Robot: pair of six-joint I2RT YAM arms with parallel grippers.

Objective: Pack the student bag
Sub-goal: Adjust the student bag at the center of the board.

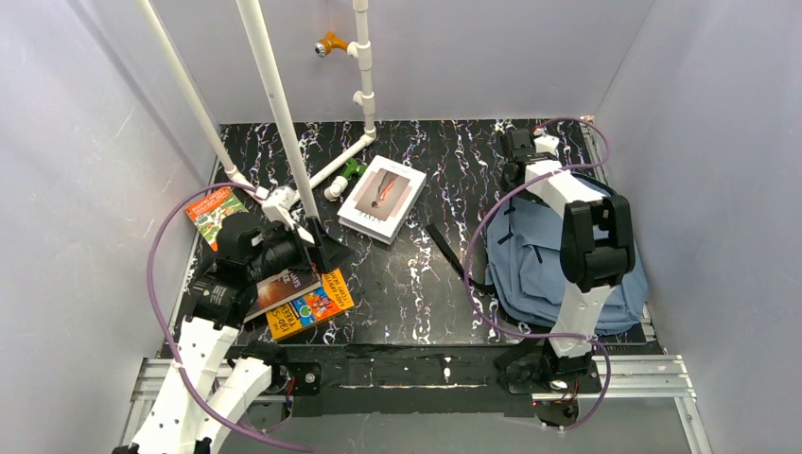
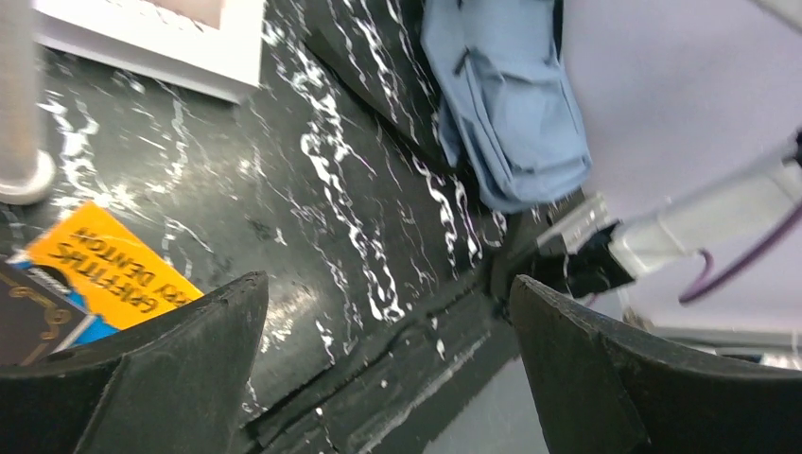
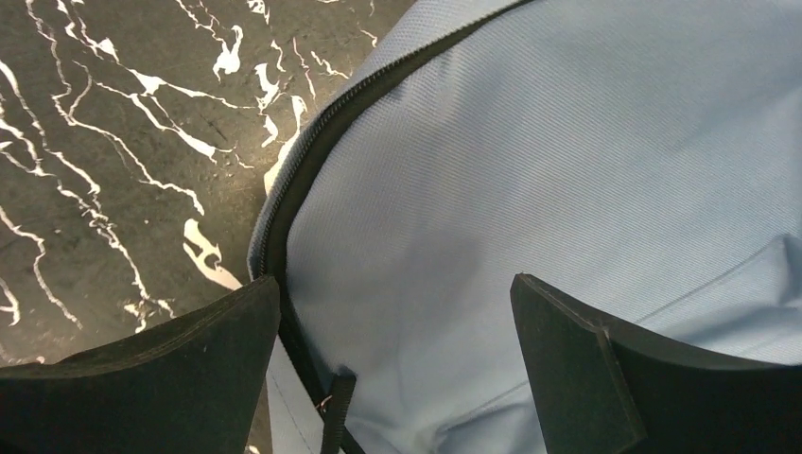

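- The black tabletop (image 1: 416, 284) with white streaks holds everything.
- The student bag (image 1: 530, 255) is the biggest thing on it. It is soft and blue. It lies flat on the right side, and its long way runs from the near edge to the far edge.
- White pipes (image 1: 274, 95) stand up on the left side, just past the left hand.
- A white book (image 1: 381, 199) lies in the middle, toward the back, well apart from the bag.
- An orange book (image 1: 312, 305) lies near the front left with a dark book (image 1: 284, 288) on top of it. A green book (image 1: 216, 213) lies further back by the left wall.
- The right hand (image 3: 395, 284) is wide open and holds nothing. It hangs right over the far end of the bag, so this arm is much nearer to the bag.
- The left hand (image 2: 388, 284) is wide open and empty too. It hangs over the orange book, and the bag lies far off to its right.
- A black strap (image 1: 449, 248) trails out from the bag onto the bare tabletop between the bag and the books.
- The zipper (image 3: 312, 170) curves along the bag's edge under the right hand. It looks shut there, so I think the bag must be opened before any book can go in.
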